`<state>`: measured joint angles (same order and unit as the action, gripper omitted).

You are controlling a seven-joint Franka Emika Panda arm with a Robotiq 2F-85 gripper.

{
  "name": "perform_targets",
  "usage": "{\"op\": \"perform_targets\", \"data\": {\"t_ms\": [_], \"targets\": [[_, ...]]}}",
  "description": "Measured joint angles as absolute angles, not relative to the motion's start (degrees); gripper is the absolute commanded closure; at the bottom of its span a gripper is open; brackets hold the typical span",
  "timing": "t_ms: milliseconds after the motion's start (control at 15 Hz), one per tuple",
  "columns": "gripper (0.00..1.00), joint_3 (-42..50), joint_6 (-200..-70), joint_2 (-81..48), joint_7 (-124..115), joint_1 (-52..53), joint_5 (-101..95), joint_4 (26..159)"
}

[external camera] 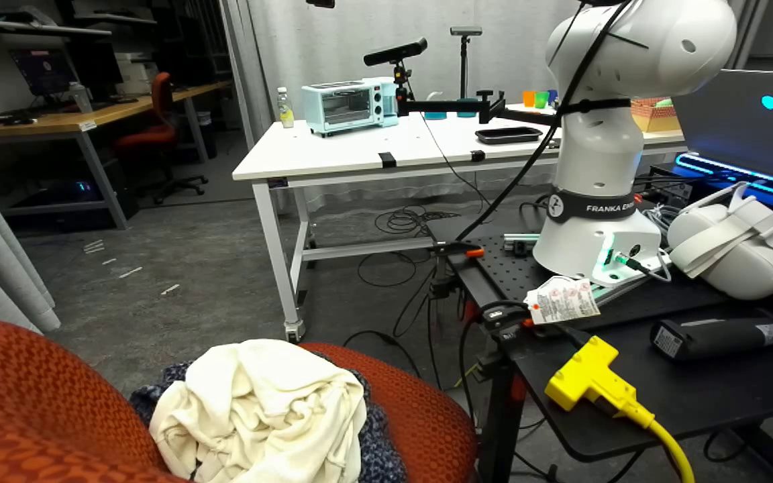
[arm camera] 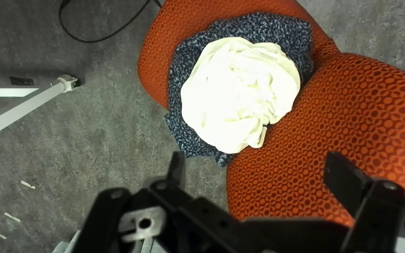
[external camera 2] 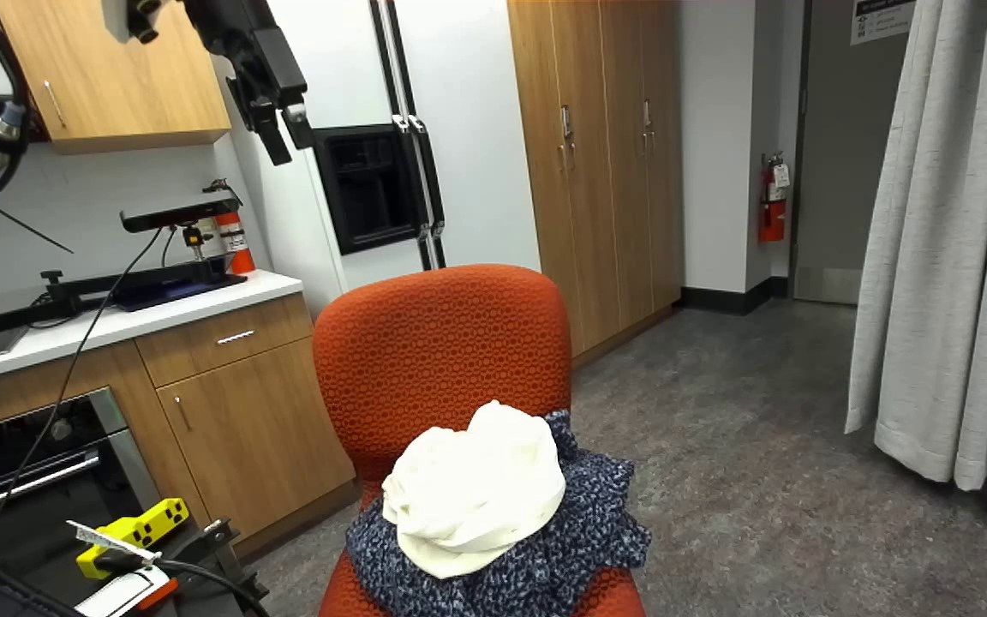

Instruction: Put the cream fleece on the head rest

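Note:
The cream fleece (external camera: 272, 402) lies bunched on the seat of the rust-orange chair, on top of a dark blue speckled fabric (external camera: 383, 436). It also shows in an exterior view (external camera 2: 476, 488) and in the wrist view (arm camera: 237, 95). The head rest, the rounded top of the chair back, stands behind the fleece (external camera 2: 446, 308); the wrist view shows the chair back from above (arm camera: 374, 116). My gripper (arm camera: 255, 163) is open and empty, its two black fingers wide apart. In an exterior view the gripper (external camera 2: 290, 147) hangs high above the chair, apart from fleece and chair.
A black cart (external camera: 628, 416) with the robot base, a yellow power plug (external camera: 591, 376) and a VR headset (external camera: 729, 248) stands beside the chair. A white table (external camera: 359, 151) stands behind. A counter (external camera 2: 279, 287) and tall cabinets (external camera 2: 605, 171) are beyond the chair. Cables hang near the cart.

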<state>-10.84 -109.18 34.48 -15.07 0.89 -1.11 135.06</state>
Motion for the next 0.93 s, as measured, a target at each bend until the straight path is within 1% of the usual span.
{"op": "perform_targets", "data": {"t_ms": [267, 600, 933], "targets": [[0.0, -10.7, -108.4, 34.3, -15.1, 1.0, -1.0, 135.1], [0.0, -10.5, -104.0, 34.2, -15.1, 1.3, 0.3, 134.7], [0.0, -10.4, -103.6, 33.9, -15.1, 1.3, 0.4, 134.6]]}}
